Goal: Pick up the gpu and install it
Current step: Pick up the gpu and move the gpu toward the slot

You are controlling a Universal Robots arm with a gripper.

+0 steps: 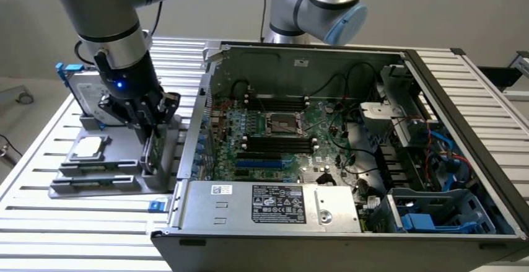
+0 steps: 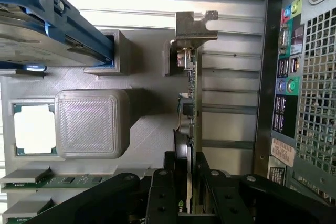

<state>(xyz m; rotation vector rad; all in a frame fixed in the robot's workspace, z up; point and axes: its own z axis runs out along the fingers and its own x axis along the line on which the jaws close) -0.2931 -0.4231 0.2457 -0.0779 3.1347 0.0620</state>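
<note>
The gpu (image 1: pixel 153 151) stands on edge in a slot of the grey holder (image 1: pixel 108 184) on the slatted table, at the exterior view's left. My gripper (image 1: pixel 148 129) reaches down over it from above. In the wrist view the gpu (image 2: pixel 192 103) appears edge-on, its silver end bracket (image 2: pixel 197 24) at the far end by a grey slot block. My gripper (image 2: pixel 189 184) straddles the card, and its black fingers (image 2: pixel 160 187) press against both faces, shut on it. The card's lower edge still sits in the holder.
A silver hard drive in a blue frame (image 1: pixel 83 89) and a square processor chip (image 1: pixel 89 148) share the holder. The open computer case (image 1: pixel 273 205) with its motherboard (image 1: pixel 281 129) lies just beside it, toward the exterior view's right. A second arm (image 1: pixel 318 5) stands behind the case.
</note>
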